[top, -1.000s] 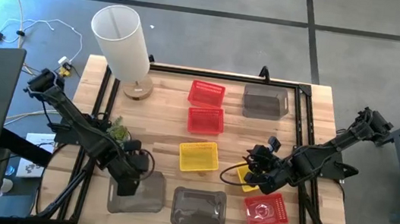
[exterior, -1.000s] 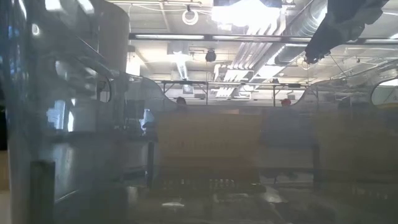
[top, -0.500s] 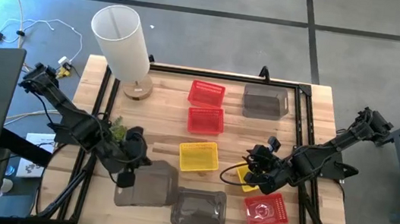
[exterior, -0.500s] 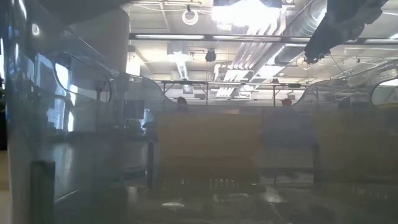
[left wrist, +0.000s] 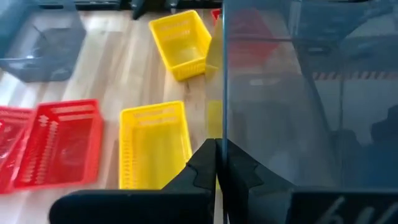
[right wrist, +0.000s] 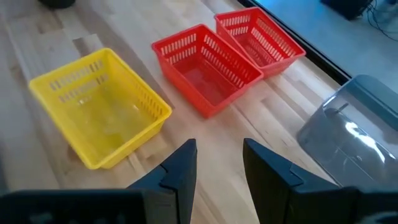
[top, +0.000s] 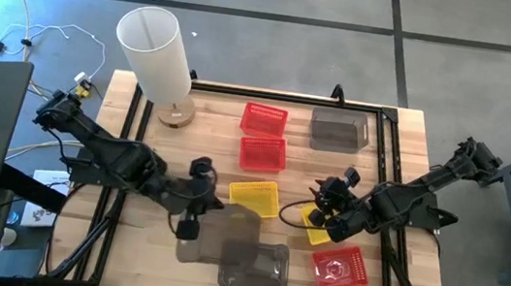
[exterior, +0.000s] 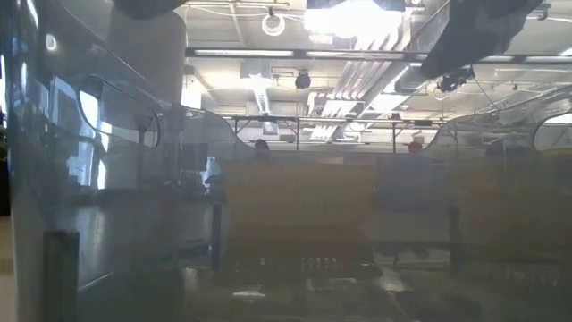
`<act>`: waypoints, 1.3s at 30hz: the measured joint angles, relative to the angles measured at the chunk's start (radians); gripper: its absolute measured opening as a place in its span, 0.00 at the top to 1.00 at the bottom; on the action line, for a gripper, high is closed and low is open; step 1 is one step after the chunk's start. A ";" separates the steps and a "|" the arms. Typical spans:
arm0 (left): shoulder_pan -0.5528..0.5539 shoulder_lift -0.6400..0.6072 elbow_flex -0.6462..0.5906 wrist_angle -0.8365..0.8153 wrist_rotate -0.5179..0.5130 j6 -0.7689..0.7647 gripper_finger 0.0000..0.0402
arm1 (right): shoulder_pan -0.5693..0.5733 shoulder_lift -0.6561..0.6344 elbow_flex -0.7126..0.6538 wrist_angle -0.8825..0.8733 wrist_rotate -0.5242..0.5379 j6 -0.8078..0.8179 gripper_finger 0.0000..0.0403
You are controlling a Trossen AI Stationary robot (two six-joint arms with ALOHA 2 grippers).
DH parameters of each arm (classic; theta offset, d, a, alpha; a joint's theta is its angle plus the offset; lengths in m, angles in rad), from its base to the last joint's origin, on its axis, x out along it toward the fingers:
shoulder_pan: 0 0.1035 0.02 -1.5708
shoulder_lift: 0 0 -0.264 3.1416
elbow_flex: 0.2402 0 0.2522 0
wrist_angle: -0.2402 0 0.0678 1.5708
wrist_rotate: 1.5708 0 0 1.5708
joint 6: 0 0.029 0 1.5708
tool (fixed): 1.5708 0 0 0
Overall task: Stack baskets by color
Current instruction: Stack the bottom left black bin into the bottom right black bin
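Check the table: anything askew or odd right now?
Yes. The left gripper holds a grey basket tilted, overlapping the grey basket on the table. A yellow basket lies skewed under the open right gripper.

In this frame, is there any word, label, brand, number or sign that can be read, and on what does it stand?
None can be read.
The baskets carry no lettering that shows.
The lamp shade is plain white.
A small tag beside the table is too small to read.
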 joint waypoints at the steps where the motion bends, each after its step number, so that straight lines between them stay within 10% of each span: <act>1: 0.006 0.018 0.018 0.000 0.022 0.006 1.00 | -0.009 0.000 0.000 0.000 -0.006 0.000 0.70; 39: 0.155 0.382 0.251 0.003 0.270 -0.033 1.00 | -0.128 0.000 0.000 0.007 -0.034 0.027 0.70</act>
